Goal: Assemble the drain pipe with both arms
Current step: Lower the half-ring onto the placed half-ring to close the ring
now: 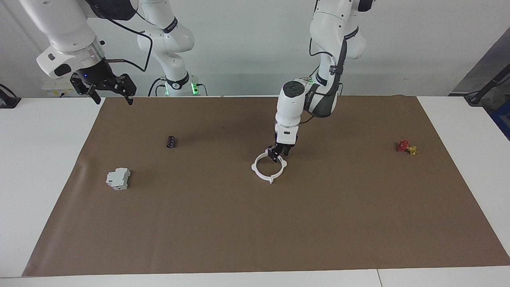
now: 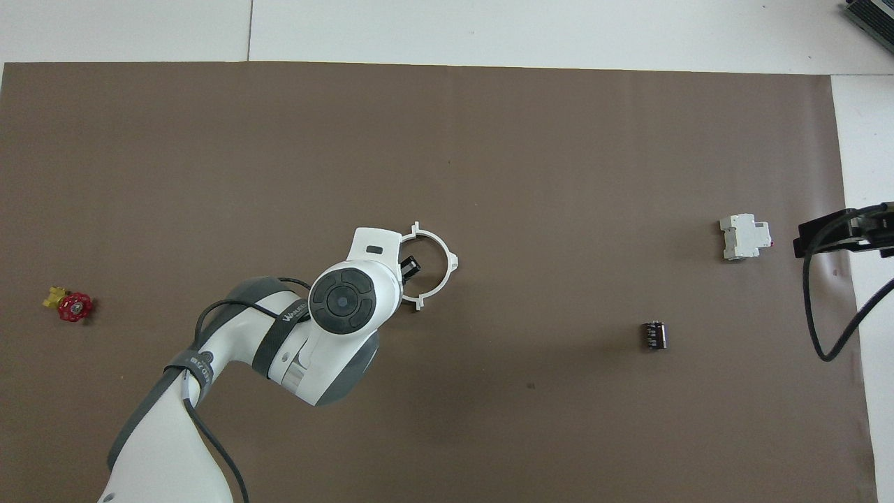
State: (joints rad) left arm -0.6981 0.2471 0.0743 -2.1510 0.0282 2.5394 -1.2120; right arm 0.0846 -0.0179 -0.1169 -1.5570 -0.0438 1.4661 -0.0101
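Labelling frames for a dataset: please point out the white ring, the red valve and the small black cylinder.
white ring [image 1: 261, 173]: facing view, bare rim away from the robots.
red valve [image 2: 74, 307]: overhead view, handwheel centre.
small black cylinder [image 1: 171, 142]: facing view, its side.
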